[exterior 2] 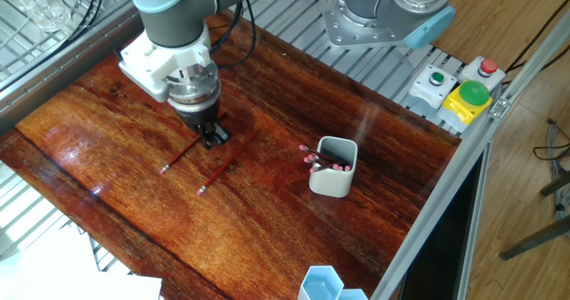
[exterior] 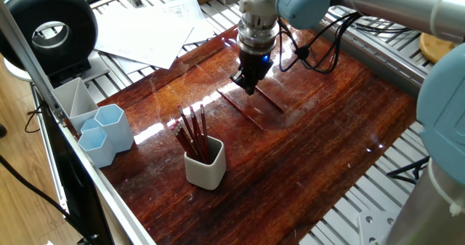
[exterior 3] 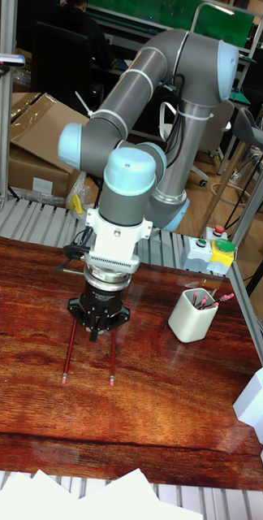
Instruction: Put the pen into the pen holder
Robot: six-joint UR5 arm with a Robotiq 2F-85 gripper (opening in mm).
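The off-white pen holder (exterior: 205, 169) (exterior 2: 333, 180) (exterior 3: 192, 321) stands upright with several dark red pens in it. My gripper (exterior: 246, 89) (exterior 2: 214, 140) (exterior 3: 94, 333) hovers low over the wooden table, well away from the holder. Two thin dark red pens lie parallel beneath it, one on each side of the fingertips. One pen (exterior: 272, 104) (exterior 2: 183, 156) (exterior 3: 69, 349) is on the side away from the holder. The other pen (exterior: 241, 111) (exterior 2: 219, 175) (exterior 3: 113, 356) is nearer the holder. The dark fingers have nothing pinched between them.
Pale blue hexagonal cups (exterior: 109, 129) (exterior 2: 321, 284) (exterior 3: 261, 398) and a grey compartment tray (exterior: 73, 99) stand at one table edge. Loose papers (exterior: 152, 30) lie beyond the far corner. A button box (exterior 2: 459, 91) (exterior 3: 209, 248) sits on the frame beside the arm's base.
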